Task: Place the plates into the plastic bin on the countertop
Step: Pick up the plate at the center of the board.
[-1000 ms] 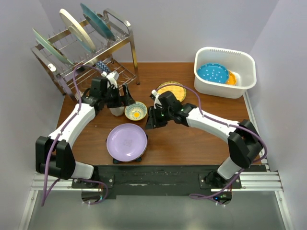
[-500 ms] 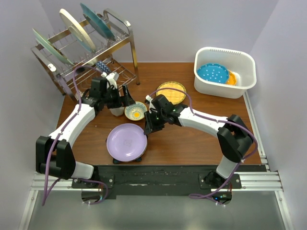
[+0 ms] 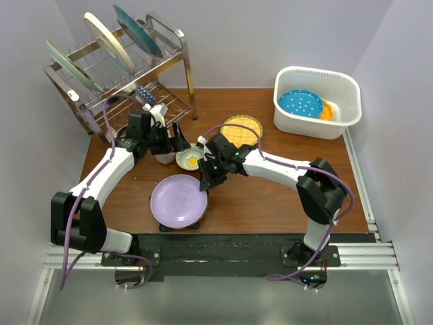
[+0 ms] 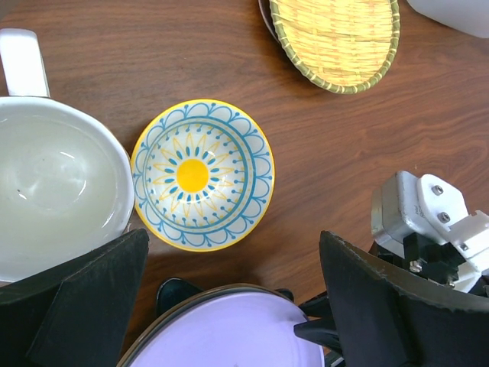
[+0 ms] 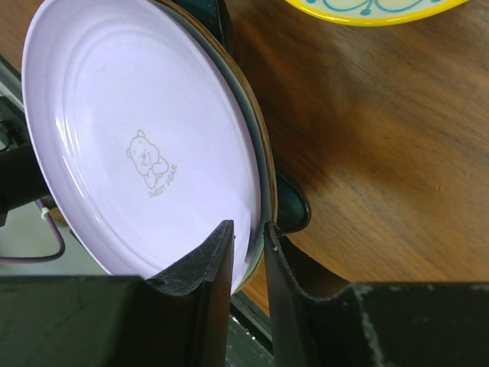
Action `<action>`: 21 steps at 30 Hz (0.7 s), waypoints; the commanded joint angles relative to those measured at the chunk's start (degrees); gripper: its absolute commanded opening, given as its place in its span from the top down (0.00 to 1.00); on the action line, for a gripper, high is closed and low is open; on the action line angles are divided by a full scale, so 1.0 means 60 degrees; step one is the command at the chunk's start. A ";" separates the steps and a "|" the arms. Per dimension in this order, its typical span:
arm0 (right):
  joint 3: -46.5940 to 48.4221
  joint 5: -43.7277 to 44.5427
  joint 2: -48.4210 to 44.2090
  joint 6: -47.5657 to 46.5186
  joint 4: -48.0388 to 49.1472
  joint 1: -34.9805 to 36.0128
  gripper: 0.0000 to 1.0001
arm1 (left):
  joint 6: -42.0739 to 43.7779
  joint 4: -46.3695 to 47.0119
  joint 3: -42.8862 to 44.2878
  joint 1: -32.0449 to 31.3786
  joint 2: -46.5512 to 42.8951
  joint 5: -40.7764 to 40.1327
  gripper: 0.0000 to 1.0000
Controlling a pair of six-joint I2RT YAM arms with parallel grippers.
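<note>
A lavender plate (image 3: 178, 200) (image 5: 137, 138) tops a small stack at the front of the countertop (image 3: 270, 196). Under it show a brown-rimmed plate (image 5: 263, 153) and a dark-blue star-shaped plate (image 5: 294, 206). My right gripper (image 3: 203, 181) (image 5: 248, 225) straddles the lavender plate's right rim, one finger on top and one outside, narrowed onto it. My left gripper (image 3: 181, 143) (image 4: 233, 237) hangs open behind the stack, holding nothing. The plastic bin (image 3: 338, 125) at back right holds a blue dotted plate (image 3: 300, 103) and an orange plate (image 3: 327, 110). A yellow-brown patterned plate (image 3: 242, 128) (image 4: 336, 38) lies mid-table.
A small white bowl with a yellow centre (image 3: 191, 159) (image 4: 202, 174) sits just behind the stack, next to a white pitcher (image 4: 53, 191). The metal dish rack (image 3: 169, 101) at back left carries three upright plates (image 3: 108, 42).
My right gripper has slid left and forward from mid-table to the lavender plate's right rim, its fingers narrowing around it. The left arm has stayed put.
</note>
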 commanded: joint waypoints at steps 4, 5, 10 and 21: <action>0.0536 0.0206 -0.0009 -0.0405 -0.0408 0.0096 0.93 | 0.0082 0.0376 -0.0239 0.0108 -0.0213 0.0189 0.02; 0.0521 0.0235 -0.0038 -0.0405 -0.0379 0.0096 0.94 | 0.0082 0.0347 -0.0268 0.0108 -0.0286 0.0160 0.02; 0.0725 0.0148 0.0020 -0.0493 -0.0379 0.0096 0.99 | 0.0082 0.0259 -0.0415 0.0123 -0.0462 -0.0002 0.02; 0.1531 -0.0277 0.0561 -0.0712 -0.0452 0.0096 1.00 | -0.0049 0.0009 -0.0810 0.0123 -0.1282 -0.0631 0.02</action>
